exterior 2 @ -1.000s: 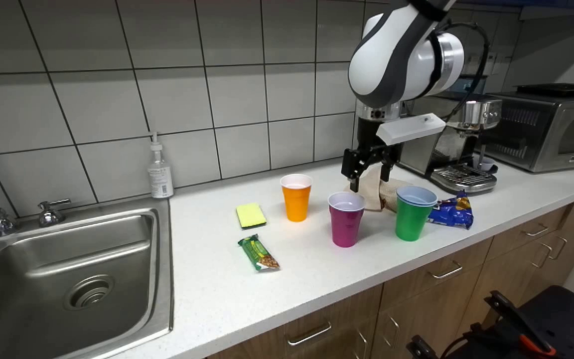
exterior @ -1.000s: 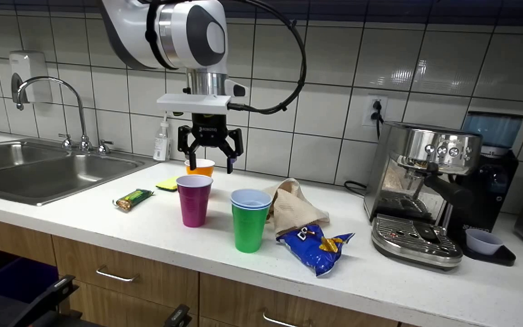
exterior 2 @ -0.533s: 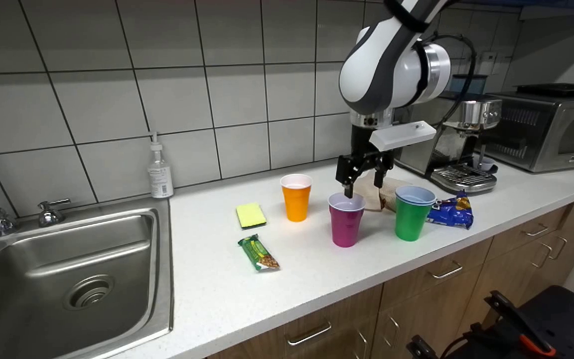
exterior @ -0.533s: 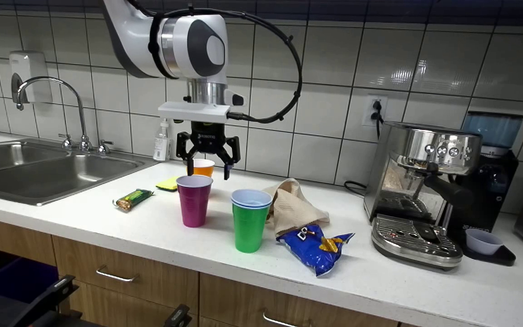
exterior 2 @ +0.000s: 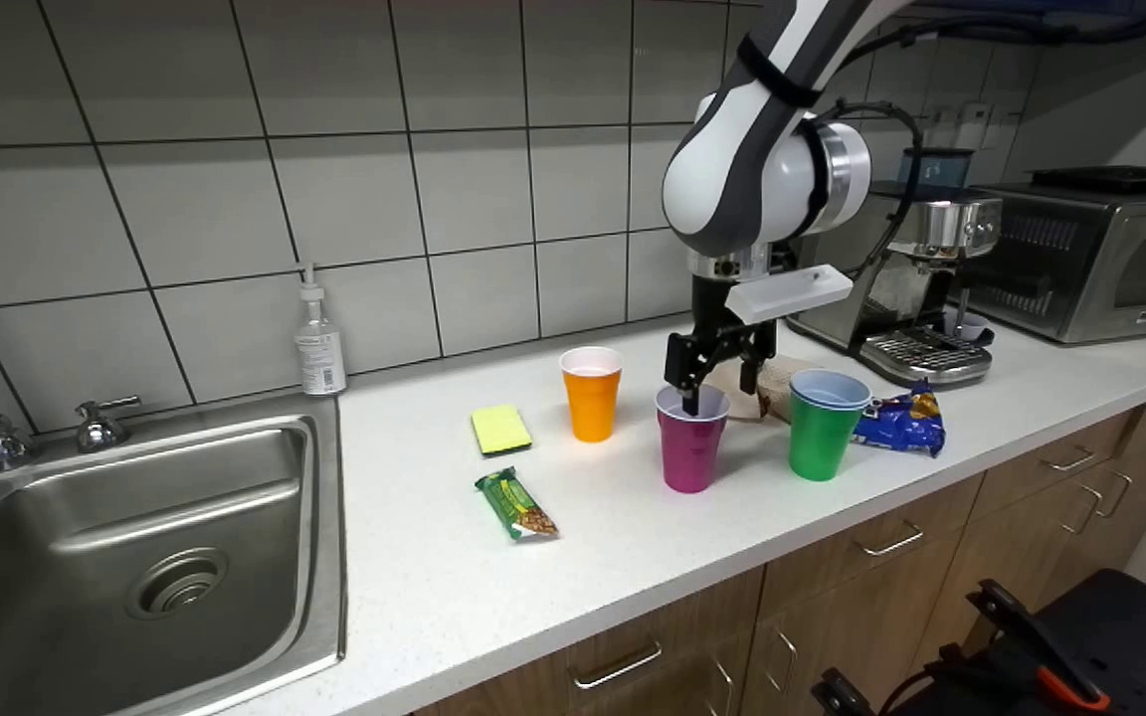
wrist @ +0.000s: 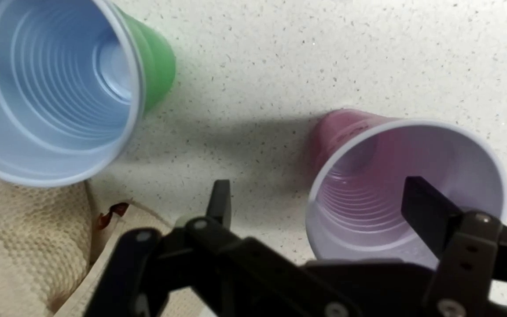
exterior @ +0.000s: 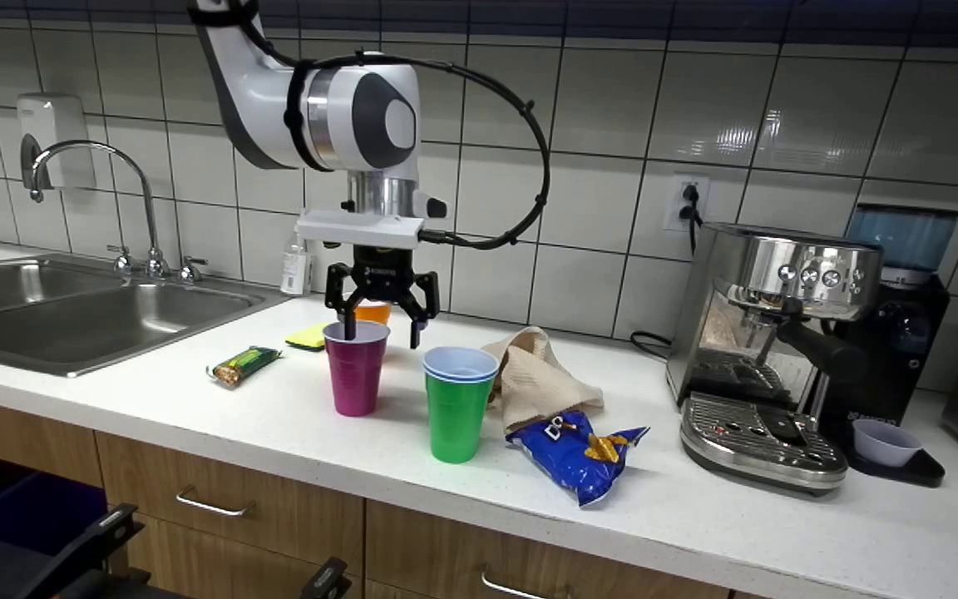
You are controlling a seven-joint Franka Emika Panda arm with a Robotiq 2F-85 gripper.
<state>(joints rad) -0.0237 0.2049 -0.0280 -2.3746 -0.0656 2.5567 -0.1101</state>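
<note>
My gripper (exterior: 382, 341) points straight down with its jaws wide apart, holding nothing. One fingertip dips into the mouth of an upright magenta cup (exterior: 356, 378), while the opposite one hangs outside it; the near cup wall lies between them. In the wrist view the cup's pale inside (wrist: 368, 215) shows no contents. Beside it stands a green cup (exterior 2: 820, 443) with a light blue inside, apparently two nested. A beige cloth (exterior: 537, 378) lies crumpled behind, with a blue snack bag (exterior: 570, 457) against it. An orange cup (exterior 2: 591, 403) stands behind the magenta one, partly hidden in an exterior view.
A yellow sponge (exterior 2: 500, 430) and a green-wrapped bar (exterior 2: 516, 505) lie toward the sink (exterior 2: 329, 517). A soap bottle (exterior 2: 319, 343) stands by the tiled wall. The espresso machine (exterior: 766, 358) and the microwave (exterior 2: 1100, 259) take up the opposite end.
My gripper has come down toward the counter, bringing one finger from above the magenta cup to inside its mouth. The jaws stayed wide, and the cups have not moved.
</note>
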